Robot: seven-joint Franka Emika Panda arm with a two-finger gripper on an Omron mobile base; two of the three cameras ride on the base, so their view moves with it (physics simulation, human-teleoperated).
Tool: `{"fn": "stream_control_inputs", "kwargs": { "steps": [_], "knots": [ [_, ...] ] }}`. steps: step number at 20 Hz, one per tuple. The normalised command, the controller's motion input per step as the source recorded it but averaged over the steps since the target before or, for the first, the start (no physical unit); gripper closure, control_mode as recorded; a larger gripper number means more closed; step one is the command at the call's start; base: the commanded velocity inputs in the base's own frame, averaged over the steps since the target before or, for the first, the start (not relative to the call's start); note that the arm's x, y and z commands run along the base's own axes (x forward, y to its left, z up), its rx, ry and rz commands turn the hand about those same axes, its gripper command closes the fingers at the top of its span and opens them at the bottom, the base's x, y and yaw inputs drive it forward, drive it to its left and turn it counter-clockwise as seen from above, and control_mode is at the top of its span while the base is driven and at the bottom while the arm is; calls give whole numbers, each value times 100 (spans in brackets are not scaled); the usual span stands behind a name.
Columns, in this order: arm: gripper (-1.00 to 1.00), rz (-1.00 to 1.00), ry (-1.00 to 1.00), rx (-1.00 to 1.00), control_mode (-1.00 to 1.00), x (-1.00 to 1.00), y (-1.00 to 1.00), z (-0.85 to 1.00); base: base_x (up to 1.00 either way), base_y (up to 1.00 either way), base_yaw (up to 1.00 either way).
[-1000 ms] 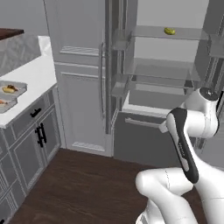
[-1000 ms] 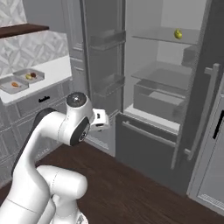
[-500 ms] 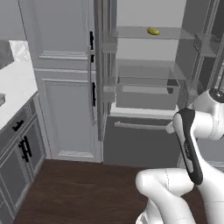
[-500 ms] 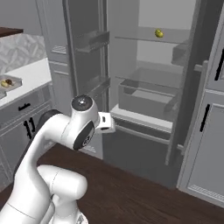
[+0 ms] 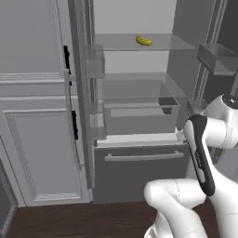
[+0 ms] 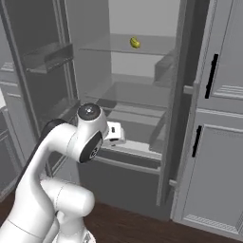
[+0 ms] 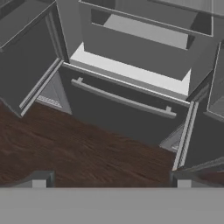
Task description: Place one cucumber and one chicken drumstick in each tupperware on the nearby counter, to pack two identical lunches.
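Observation:
One banana (image 5: 143, 41), yellow-green and slightly curved, lies on the top glass shelf of the open fridge; the right base view shows the same banana (image 6: 135, 42) high up. My gripper (image 7: 110, 180) is open, with nothing between its fingertips (image 7: 39, 179), and it points down at the fridge's lower front and the floor. In the right base view my hand (image 6: 115, 134) hangs in front of the fridge's lower shelf, far below the banana. The chicken drumsticks, the tupperware and the counter are out of view.
The fridge stands with both doors swung open (image 5: 83, 93). Inside are glass shelves and a clear drawer (image 5: 139, 116). Below is a grey freezer drawer with a bar handle (image 7: 122, 99). Tall grey cabinets (image 6: 218, 118) flank the fridge over dark wood floor (image 7: 65, 144).
The base has turned: the counter with its trays slid out of the left of both base views and the open fridge came to the centre. The gripper stayed open.

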Motion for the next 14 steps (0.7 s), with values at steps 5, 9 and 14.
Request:
{"fn": "stream_control_inputs", "kwargs": {
  "steps": [5, 9, 14],
  "knots": [
    [-100, 0, 0, 0, 100, 0, 0, 0, 97, 28, -11],
    [-100, 0, 0, 0, 100, 0, 0, 0, 91, 32, -12],
    [-100, 0, 0, 0, 100, 0, 0, 0, 90, 39, -15]
  ]
}}
